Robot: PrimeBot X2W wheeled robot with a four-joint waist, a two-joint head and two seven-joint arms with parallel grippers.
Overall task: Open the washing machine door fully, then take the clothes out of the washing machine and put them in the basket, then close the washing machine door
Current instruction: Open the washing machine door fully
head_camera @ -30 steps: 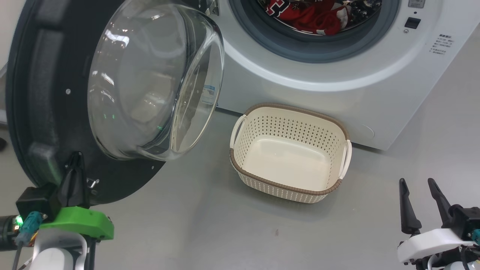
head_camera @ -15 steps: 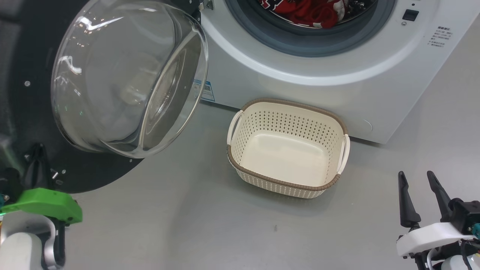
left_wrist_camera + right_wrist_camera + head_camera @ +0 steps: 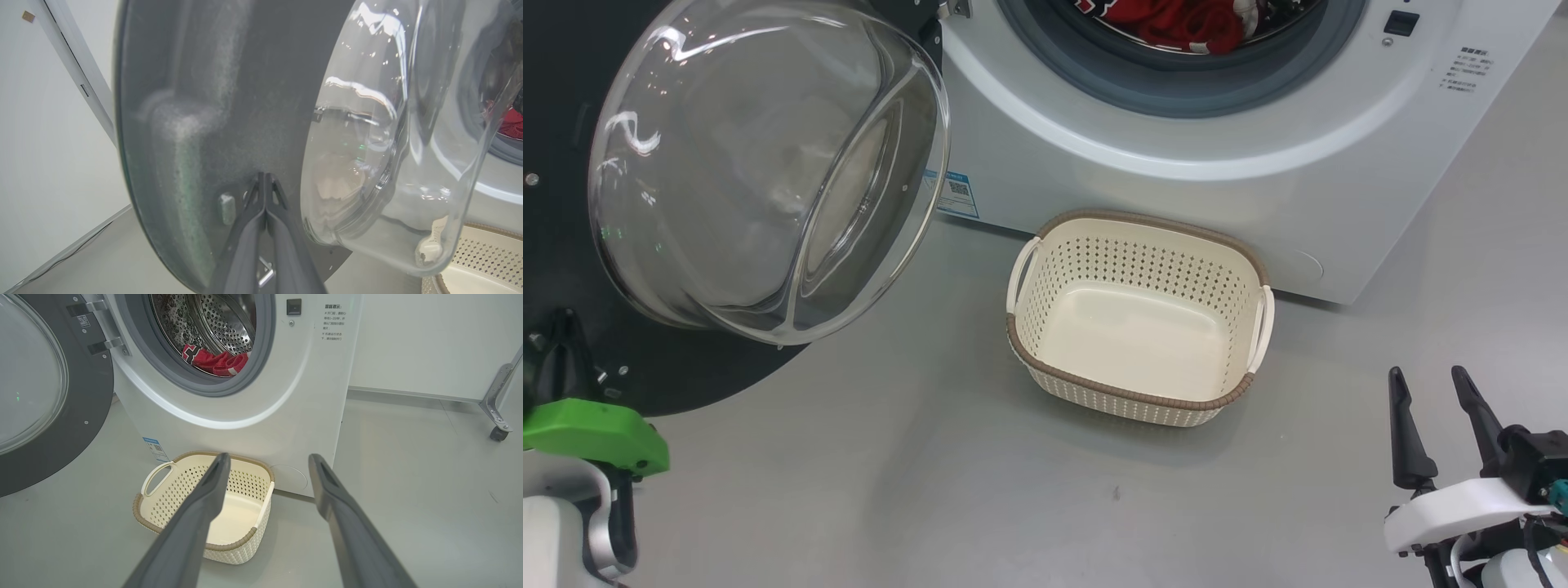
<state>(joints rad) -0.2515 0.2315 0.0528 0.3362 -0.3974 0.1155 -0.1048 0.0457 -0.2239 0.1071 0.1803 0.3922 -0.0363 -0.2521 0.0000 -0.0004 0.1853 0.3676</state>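
readable text: none | washing machine (image 3: pixel 261 433): blue label (image 3: pixel 155 448) and small print (image 3: pixel 333 322) too small to read

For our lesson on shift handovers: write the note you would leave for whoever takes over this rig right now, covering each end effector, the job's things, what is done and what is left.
Left end effector: shut, tips at the door's black inner side.
Right end effector: open, empty, low to the right of the basket.
Clothes lie inside the machine; the basket is empty, on the floor in front of the machine.
Done: door swung wide.
Left: move clothes to basket, close door.
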